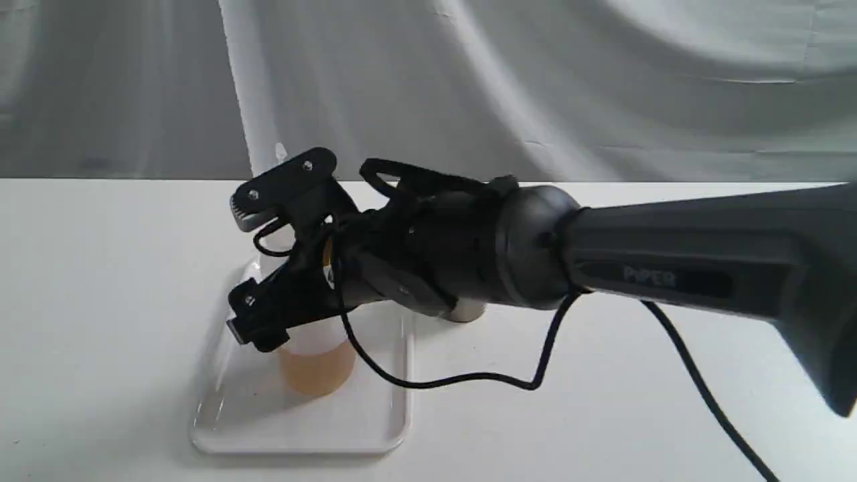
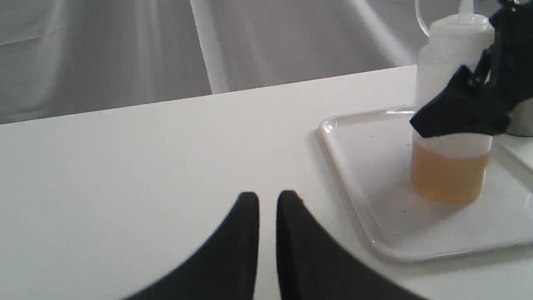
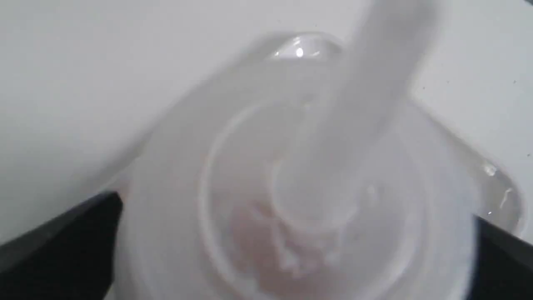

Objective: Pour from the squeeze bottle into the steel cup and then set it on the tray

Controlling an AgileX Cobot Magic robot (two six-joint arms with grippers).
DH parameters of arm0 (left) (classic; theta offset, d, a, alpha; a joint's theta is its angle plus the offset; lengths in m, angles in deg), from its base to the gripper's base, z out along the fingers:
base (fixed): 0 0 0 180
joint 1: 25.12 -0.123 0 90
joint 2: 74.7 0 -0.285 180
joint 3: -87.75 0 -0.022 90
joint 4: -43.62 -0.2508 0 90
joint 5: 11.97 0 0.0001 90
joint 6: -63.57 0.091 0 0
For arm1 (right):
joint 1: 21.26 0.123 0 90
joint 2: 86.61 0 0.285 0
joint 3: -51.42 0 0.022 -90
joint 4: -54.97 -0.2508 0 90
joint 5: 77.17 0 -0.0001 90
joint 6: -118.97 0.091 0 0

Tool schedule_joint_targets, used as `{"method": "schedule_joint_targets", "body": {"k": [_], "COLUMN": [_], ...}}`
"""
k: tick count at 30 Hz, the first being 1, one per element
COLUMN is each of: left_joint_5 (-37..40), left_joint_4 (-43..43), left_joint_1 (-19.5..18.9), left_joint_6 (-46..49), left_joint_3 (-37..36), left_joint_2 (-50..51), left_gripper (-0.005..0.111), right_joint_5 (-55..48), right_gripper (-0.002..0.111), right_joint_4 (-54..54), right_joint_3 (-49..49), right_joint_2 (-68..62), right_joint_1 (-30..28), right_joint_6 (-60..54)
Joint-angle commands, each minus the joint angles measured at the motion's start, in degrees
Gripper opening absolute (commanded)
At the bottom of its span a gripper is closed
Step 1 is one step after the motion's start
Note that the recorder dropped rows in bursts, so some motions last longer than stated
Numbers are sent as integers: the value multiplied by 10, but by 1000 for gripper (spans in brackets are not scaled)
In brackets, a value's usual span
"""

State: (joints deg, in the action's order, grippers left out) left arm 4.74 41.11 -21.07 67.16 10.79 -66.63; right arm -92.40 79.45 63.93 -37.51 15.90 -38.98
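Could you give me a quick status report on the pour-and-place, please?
Left end effector shut, empty. Right end effector straddles squeeze bottle, grip unclear. Bottle upright on tray. Cable trails across tray edge.

The squeeze bottle point(image 2: 449, 175) is seen to be of translucent, whitish soft plastic with a cloudy matt skin, and the tray point(image 1: 301, 428) under it is shown as glossy white plastic, with highlights caught along its rim. The table point(image 1: 100, 301) is presented as a smooth, matt white surface, and the backdrop point(image 1: 535, 80) is formed of grey cloth in soft folds. The 2 fingers point(image 1: 284, 177) of the right gripper point(image 1: 242, 271) are finished in matt black plastic studded with bright metal screws, while the steel cup point(image 2: 520, 121) is glimpsed as dull grey metal.
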Motion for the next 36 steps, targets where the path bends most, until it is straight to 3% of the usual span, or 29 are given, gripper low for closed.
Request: {"method": "schedule_joint_targets", "body": {"k": [1,16,21,27,32,36], "left_joint_5": [-4,-4,-4,-4,-4,-4], "left_joint_4": [0,0,0,0,0,0], "left_joint_1": [2,2,2,2,2,2], "left_joint_6": [-1,-1,-1,-1,-1,-1], "left_joint_3": [-3,-3,-3,-3,-3,-3], "left_joint_2": [-3,-3,-3,-3,-3,-3], "left_gripper": [8,8,8,8,8,8], "right_joint_5": [-12,-177,-176,-105,-47,-25], "right_gripper": [93,93,93,91,78,53], "right_joint_4": [0,17,19,23,49,46], "right_joint_3": [4,1,-64,-204,-301,-359], "right_joint_2": [30,178,262,388,496,573], "right_joint_1": [-1,0,0,-1,-1,-1], "right_joint_6": [-3,-3,1,40,74,80]}}
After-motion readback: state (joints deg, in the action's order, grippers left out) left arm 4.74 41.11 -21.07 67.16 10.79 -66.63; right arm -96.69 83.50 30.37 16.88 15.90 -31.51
